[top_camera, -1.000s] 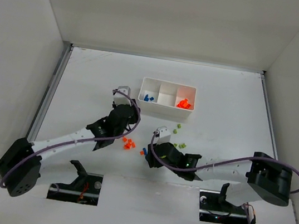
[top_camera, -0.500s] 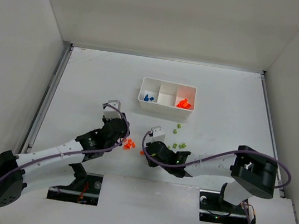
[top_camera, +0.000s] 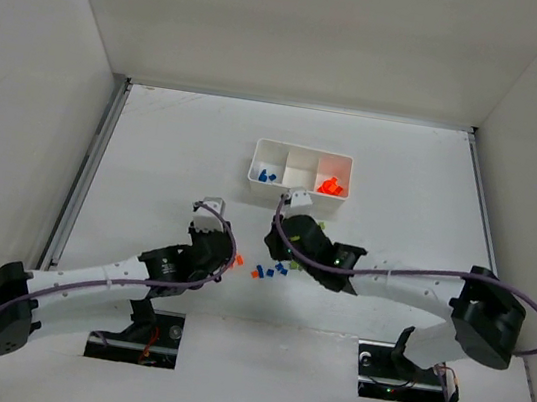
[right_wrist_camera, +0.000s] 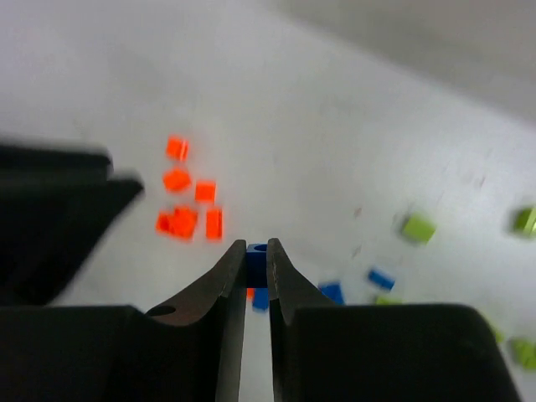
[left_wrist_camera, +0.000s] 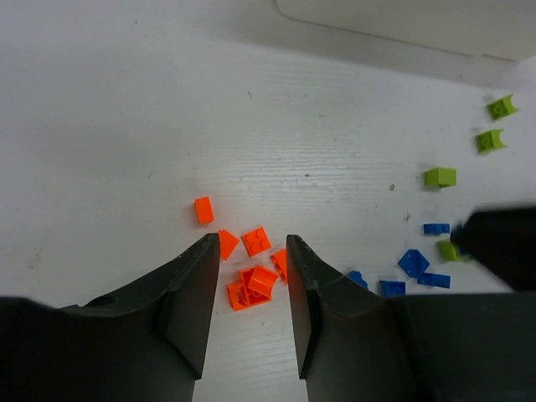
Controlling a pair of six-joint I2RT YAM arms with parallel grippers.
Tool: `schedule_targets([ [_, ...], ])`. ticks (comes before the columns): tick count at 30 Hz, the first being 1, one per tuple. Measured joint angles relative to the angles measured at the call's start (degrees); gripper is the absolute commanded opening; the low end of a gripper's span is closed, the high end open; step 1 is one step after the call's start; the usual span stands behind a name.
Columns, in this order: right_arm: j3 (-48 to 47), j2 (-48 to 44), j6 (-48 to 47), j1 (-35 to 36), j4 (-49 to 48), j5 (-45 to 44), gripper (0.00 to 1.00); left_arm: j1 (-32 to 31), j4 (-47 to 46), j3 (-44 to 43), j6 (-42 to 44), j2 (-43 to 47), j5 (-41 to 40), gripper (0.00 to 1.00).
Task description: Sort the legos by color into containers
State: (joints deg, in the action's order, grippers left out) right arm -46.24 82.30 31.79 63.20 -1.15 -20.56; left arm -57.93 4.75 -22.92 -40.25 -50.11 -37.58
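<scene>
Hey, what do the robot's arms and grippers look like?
The left arm and right arm have white tubular links with black joints and bases. A purple-grey cable loops along each. The left gripper and right gripper each have two dark, tapered fingers.

White matte tabletop [top_camera: 413,182] under left gripper [left_wrist_camera: 249,251] & right gripper [right_wrist_camera: 257,251], w/ faint scuffs. Plain white walls [top_camera: 303,34] beyond, both sides too. Light even, soft.

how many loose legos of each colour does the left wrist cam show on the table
orange legos: 6
blue legos: 5
green legos: 4
total: 15, counting the partly hidden ones
</scene>
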Motion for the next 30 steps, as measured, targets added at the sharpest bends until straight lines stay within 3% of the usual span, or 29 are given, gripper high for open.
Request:
schedule_targets([
  [11,-23.4,17.4,-7.7,-15.7,-6.3,2.3,0.22,-6.8,3.5,1.2,-6.8,-1.6,-3.8,0.33],
  [15,-27.5,23.4,-8.8,-17.5,-6.6,2.6,0.41,-8.1,4.4,1.5,-9.0,-2.6,-4.1,0.33],
  [18,-29.4,26.4,-9.4,-17.9,-6.3,3.1,0.55,-8.7,4.7,1.6,-10.5,-3.9,-4.1,0.34],
  [30,-25.0,21.7,-9.6,-17.8,-7.0,3.9,0.53,-10.2,4.3,1.4,-13.9,-14.4,-5.0,0.34],
])
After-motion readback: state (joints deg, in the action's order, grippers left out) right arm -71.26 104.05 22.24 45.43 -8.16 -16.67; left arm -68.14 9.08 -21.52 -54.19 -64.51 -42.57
